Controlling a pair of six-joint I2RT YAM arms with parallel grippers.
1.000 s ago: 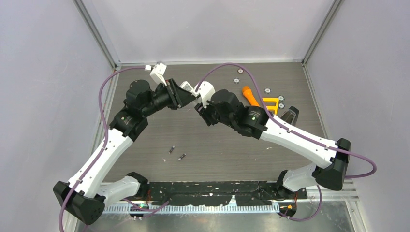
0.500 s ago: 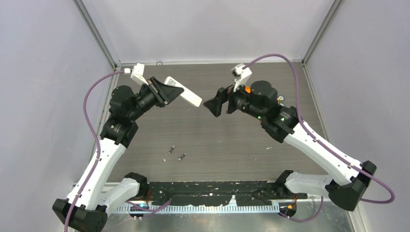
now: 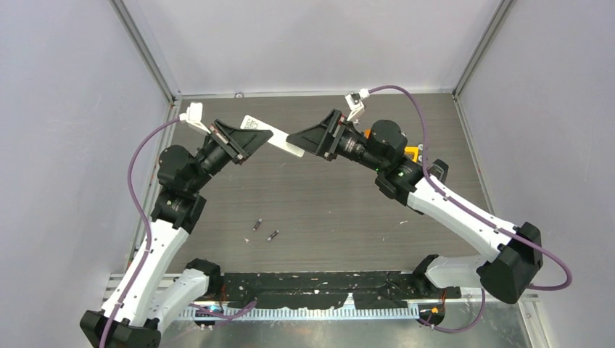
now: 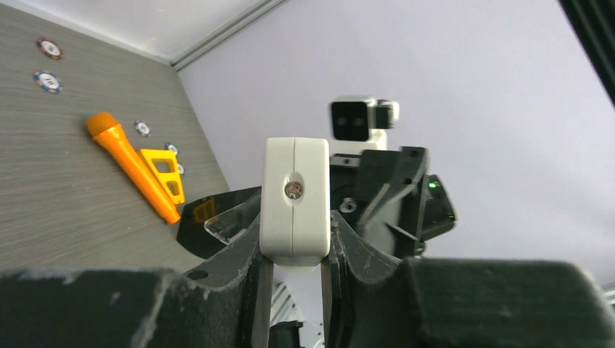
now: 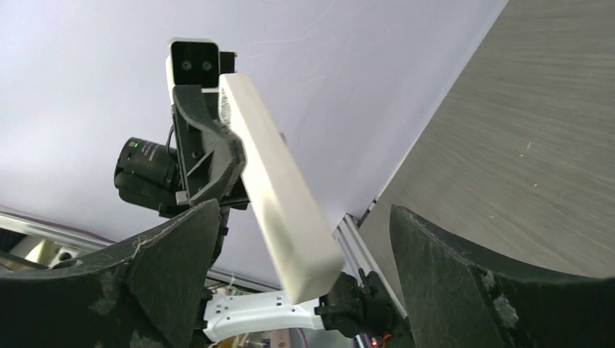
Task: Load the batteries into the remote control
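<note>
Top and wrist views. One slim white rectangular plastic remote control [image 3: 279, 143] is held in the air above the far part of the grey wood-grain counter [image 3: 326, 210]. The left gripper [image 3: 245, 138] is clamped around its middle. The right gripper [image 5: 304, 239] has its jaws spread wide. One end of the remote control lies between them and touches neither. Two small dark cylindrical batteries [image 3: 257, 225] [image 3: 273, 235] lie just beside each other on the counter, nearer the arm bases and well apart from the remote control. One orange plastic toy microphone lies against one yellow plastic bracket [image 4: 165, 174]. At least four small round discs [image 4: 49, 48] lie near them. A small label [image 3: 250, 122] on the remote control carries dark print too small to read.
</note>
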